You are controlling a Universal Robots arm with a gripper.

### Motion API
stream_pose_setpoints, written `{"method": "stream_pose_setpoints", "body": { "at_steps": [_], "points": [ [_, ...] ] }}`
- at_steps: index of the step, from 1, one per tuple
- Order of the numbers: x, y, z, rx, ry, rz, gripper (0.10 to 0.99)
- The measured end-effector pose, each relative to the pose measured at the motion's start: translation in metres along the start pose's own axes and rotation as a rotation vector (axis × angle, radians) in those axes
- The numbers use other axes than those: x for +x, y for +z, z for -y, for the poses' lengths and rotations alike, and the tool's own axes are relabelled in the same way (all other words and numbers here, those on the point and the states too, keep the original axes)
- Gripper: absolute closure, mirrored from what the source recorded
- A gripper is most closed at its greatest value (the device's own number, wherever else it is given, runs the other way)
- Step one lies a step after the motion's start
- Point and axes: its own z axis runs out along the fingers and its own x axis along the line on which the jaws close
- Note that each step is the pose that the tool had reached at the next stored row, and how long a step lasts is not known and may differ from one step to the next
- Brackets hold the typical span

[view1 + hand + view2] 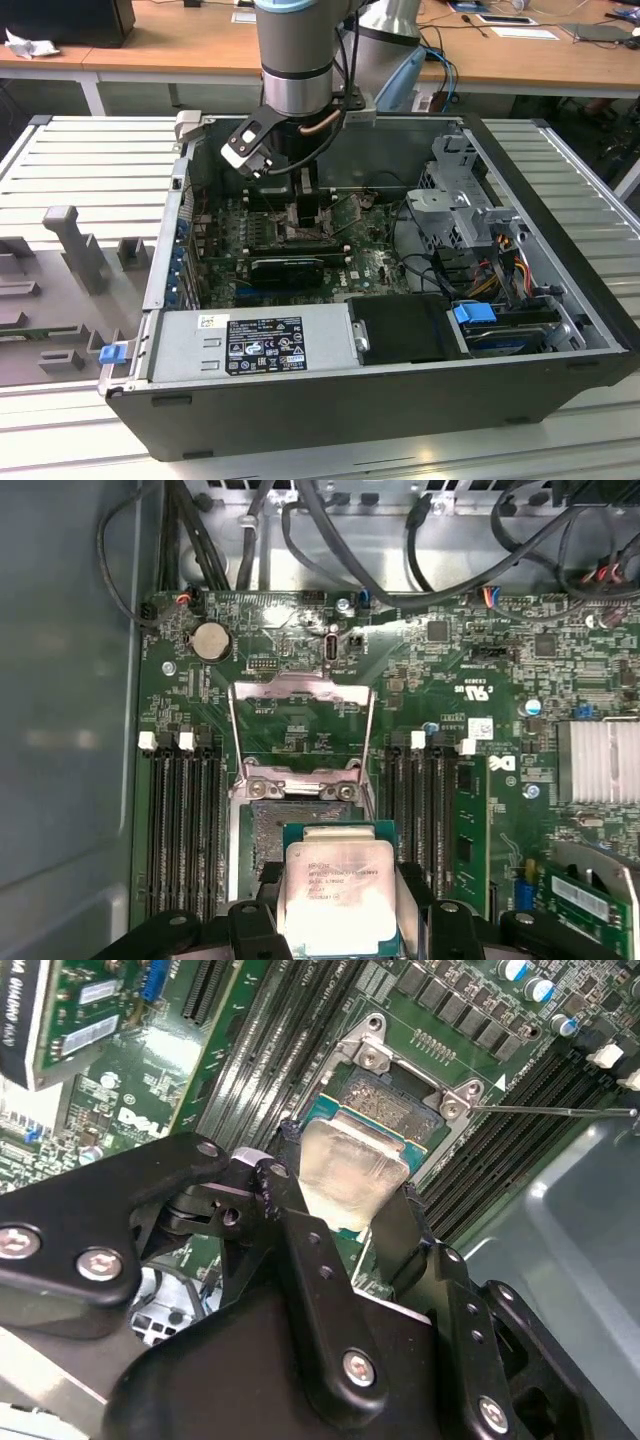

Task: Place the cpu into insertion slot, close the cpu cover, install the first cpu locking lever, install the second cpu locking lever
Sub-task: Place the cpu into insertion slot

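Exterior view, left to right. Well to the exterior view's left of the fingers, grey fixture blocks [70, 240] lay on the slatted desk [90, 150]. Next came the open computer case [330, 420], with its power supply [255, 345] along the wall on the camera side of the fingers. Your gripper [306, 205] hung inside the case, over the green motherboard [372, 264]. A long black card [285, 268] lay just on the camera side of the fingers. To the exterior view's right of the fingers stood the metal drive cage [460, 200], well apart from them.

Wrist views. You had the fingers [300, 1220] closed on the cpu [350, 1175], one black finger against each of two opposite edges. Its pale metal face was bare between them. The insertion slot [295, 825] lay just beyond the fingertips, and the cpu overlapped its nearer part. I could not tell whether the chip touched the socket. The cpu cover [300, 688] stood open beyond the slot, hinged at the slot's far edge, with board showing through its window. Black memory slots [185, 820] ran along both sides of the fingers. A thin metal rod [560, 1110] reached out from the slot's rim, away from the fingers. A round coin battery [210, 640] sat beyond the cover, far from the fingers.
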Motion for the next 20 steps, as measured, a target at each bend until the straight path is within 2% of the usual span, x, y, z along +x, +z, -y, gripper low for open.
{"method": "stream_pose_setpoints", "body": {
  "at_steps": [5,10,15,20],
  "points": [
    [0.0074,0.0124,0.0017,0.000,0.002,-0.0001,0.561],
    [0.0104,0.0212,0.0029,-0.001,0.035,0.0028,0.561],
    [0.0137,0.0323,0.0042,-0.001,0.036,0.0030,0.561],
    [0.0151,0.0373,0.0046,-0.001,0.038,0.0031,0.561]
  ]
}}
